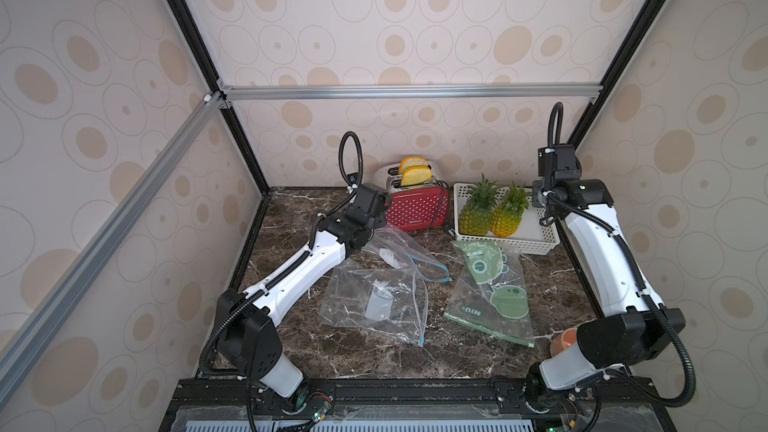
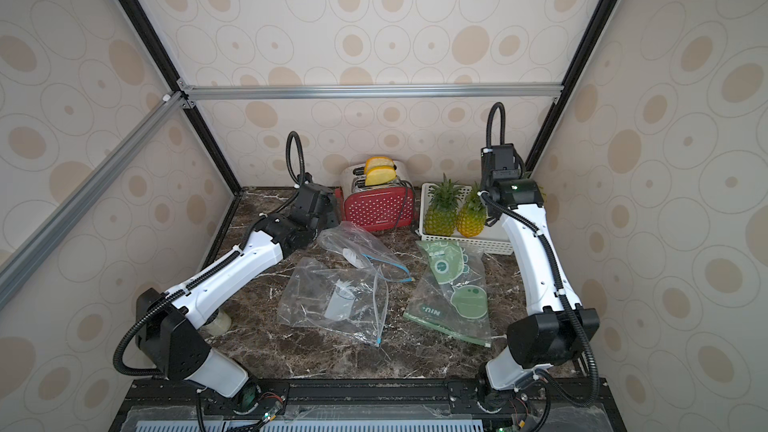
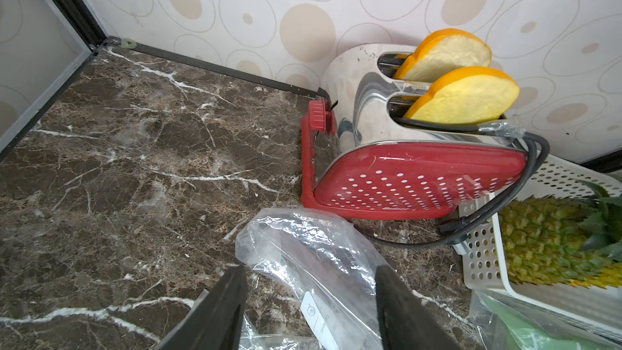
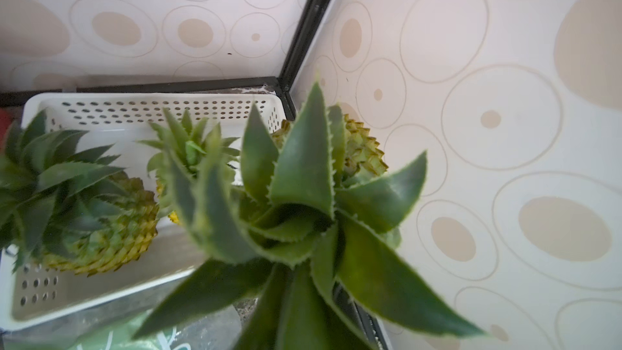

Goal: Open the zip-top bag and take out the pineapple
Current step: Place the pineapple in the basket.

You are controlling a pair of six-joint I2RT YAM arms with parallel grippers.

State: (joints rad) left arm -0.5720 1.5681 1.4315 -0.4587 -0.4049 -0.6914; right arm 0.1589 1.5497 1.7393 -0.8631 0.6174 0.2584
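Note:
A crumpled clear zip-top bag with a blue zip lies by the toaster, its far end well below my left gripper, which is open and touches nothing. A second clear bag lies flat in front of it. My right gripper hangs over the right end of the white basket. Its fingers are hidden by the green crown of a pineapple, and it seems shut on those leaves. Two more pineapples stand in the basket.
A green-printed zip-top bag lies in front of the basket. The red toaster with two bread slices and a black cord stands at the back. An orange object sits behind the right arm's base, a cream cup under the left arm.

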